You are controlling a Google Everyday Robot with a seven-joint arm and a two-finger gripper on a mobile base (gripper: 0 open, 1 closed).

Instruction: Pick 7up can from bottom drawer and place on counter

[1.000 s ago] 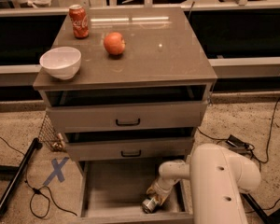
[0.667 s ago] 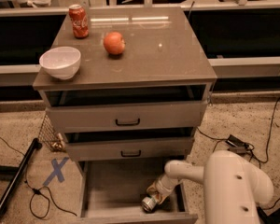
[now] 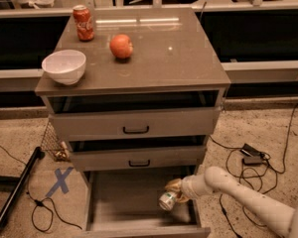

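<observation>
Next: gripper (image 3: 172, 194) fingers clamped on 7up can (image 3: 167, 201) in bottom drawer (image 3: 123, 198); I'd lift slowly, clearing the middle drawer (image 3: 139, 158).

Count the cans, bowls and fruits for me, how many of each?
Cans: 2, red Coca-Cola can on the counter, 7up can held by the gripper in the bottom drawer.
Bowls: 1, white bowl.
Fruits: 1, orange fruit.
Total: 4.

1. Counter (image 3: 188, 58): grey-brown top, well above the jaws.
2. White bowl (image 3: 64, 66): front-left corner, far up-left of jaws.
3. Red can (image 3: 83, 23): back-left.
4. Orange fruit (image 3: 121, 46): just right of the red can.
5. Gripper (image 3: 173, 192): down in the bottom drawer (image 3: 124, 197), clamped on green can (image 3: 167, 201).
</observation>
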